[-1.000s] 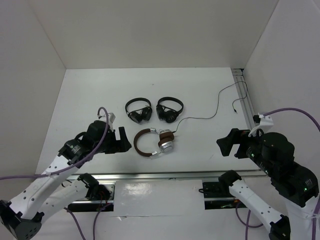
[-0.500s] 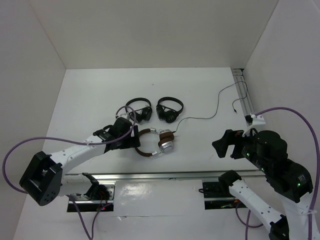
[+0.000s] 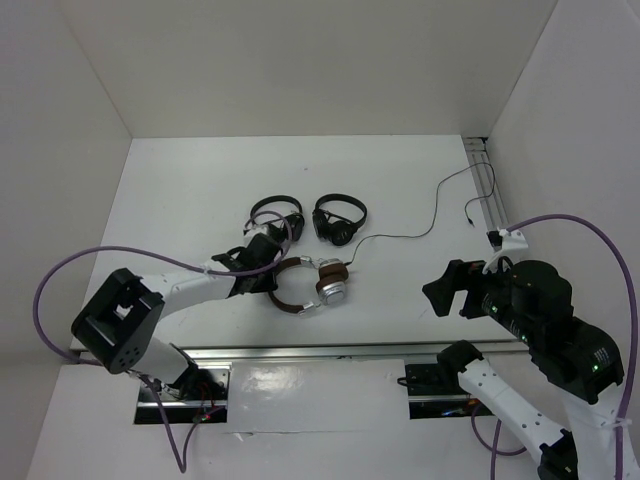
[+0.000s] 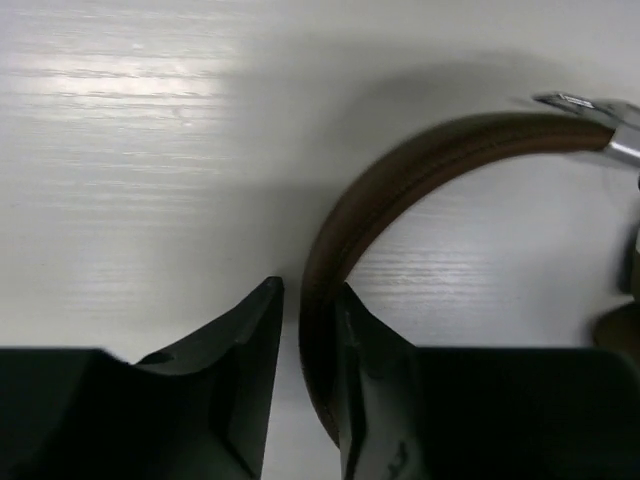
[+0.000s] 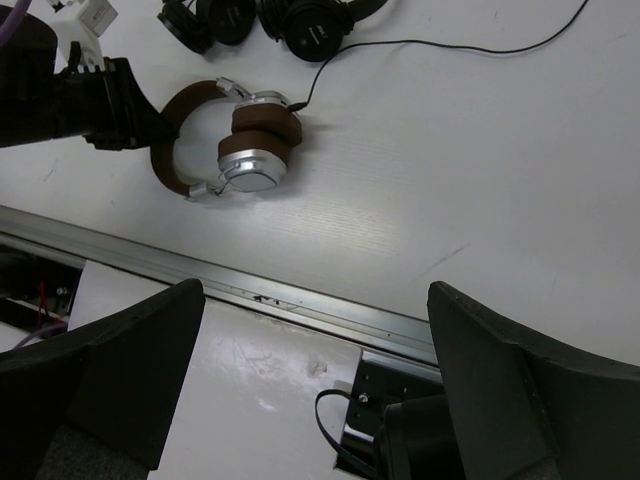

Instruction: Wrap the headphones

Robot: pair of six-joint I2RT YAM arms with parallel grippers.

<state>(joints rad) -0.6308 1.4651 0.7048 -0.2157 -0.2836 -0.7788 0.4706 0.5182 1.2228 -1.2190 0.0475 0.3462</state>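
Observation:
The headphones [image 3: 330,284] lie flat at the table's middle front, with a brown headband [image 4: 420,160], silver earcups and brown pads [image 5: 262,128]. Their thin black cable [image 3: 420,236] runs right and back toward the right rail. My left gripper [image 3: 272,278] reaches low across the table to the headband's left curve. In the left wrist view my left gripper [image 4: 310,290] has its jaws drawn in round the band, one finger against it and a thin sliver of table beside the other. My right gripper [image 3: 437,290] hovers to the right, open [image 5: 315,288] and empty.
Two smaller all-black headphones [image 3: 277,222] [image 3: 340,218] lie just behind the brown pair. A metal rail [image 3: 320,350] runs along the table's front edge and another [image 3: 485,190] along the right side. White walls close the left, back and right.
My left arm stretched forward and right to the headband, and its jaws went from wide open to closed in round the band. The right gripper drifted slightly left, still open.

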